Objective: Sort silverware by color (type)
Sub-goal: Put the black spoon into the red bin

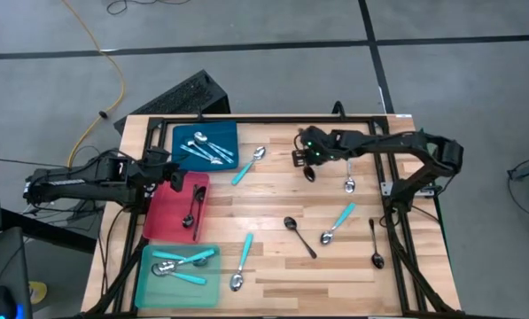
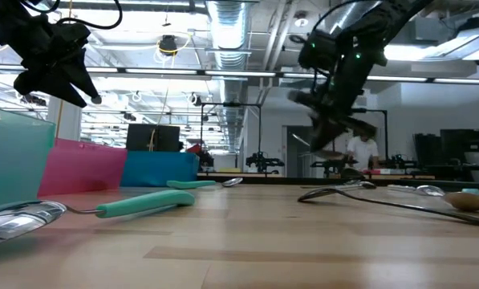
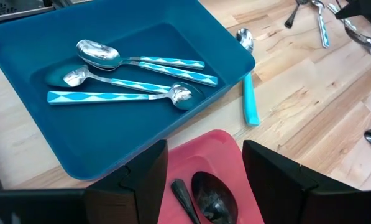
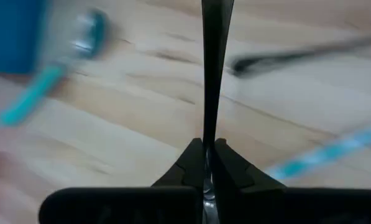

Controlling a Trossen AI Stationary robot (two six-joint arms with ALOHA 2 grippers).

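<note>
Right hand (image 4: pixel 209 163) pinched on a black spoon (image 4: pixel 214 74), lifted off the worktop (image 1: pixel 273 266), long axis straight out ahead of the fingers. Red tray (image 1: pixel 162 217), already holding black spoons, well off beneath the left hand (image 3: pixel 204 171), spread above it and far nearer.

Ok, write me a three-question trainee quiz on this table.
1. How many metal spoons with patterned handles lie in the blue flat plastic tray?
2. The open left end effector hangs over which tray? A. blue B. red flat plastic tray C. teal
3. True or false: the right end effector is shut on a slim black spoon.
Key: 1. four; 2. B; 3. true.
</note>
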